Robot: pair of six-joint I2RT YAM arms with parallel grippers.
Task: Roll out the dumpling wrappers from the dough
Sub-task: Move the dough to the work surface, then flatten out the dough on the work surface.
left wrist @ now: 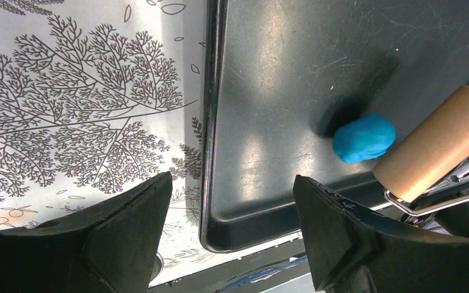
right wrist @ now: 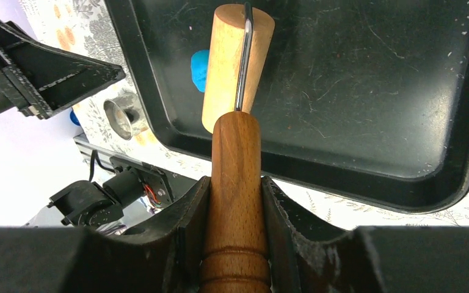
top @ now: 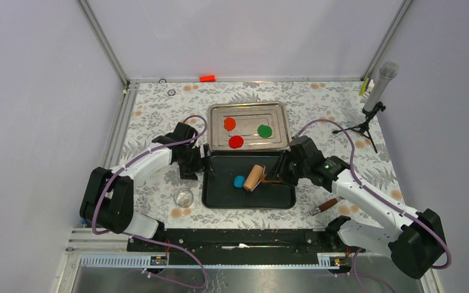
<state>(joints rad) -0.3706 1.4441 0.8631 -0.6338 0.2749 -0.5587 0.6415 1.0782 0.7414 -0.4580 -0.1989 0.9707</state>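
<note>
the dough (left wrist: 364, 138) is a small bright blue lump, rounded and thick with a smooth matte skin. it lies on the floor of the black tray (top: 220, 198), towards its left half. it sits just beside the pale drum of the wooden roller (top: 255, 177), on the side facing away from the right arm. from the left wrist the two look to be touching, though the exact contact is hard to tell. from the right wrist the drum hides most of the lump.

the right tool (right wrist: 235, 183) is clenched on the roller's handle (right wrist: 235, 250), a darker turned wood with a ringed groove. its two black fingers press against either side of the handle. a bent metal wire joins the handle to the drum, which lies tilted across the tray.

the left tool (left wrist: 232, 183) is released, with its wedge-shaped black fingers spread wide. they straddle the left rim of the black tray, one over the leaf-printed cloth of the table (top: 159, 116) and one over the tray floor. the dough lies beyond the inner finger, apart from it.

the black tray is a shallow dark metal pan with rounded corners and a scuffed, scratched floor. behind it, edge to edge, stands a shiny silver tray (top: 217, 113). it holds three dumpling wrappers (top: 236, 141), which are small flat discs in orange-red, green and red, lying apart from one another.
</note>
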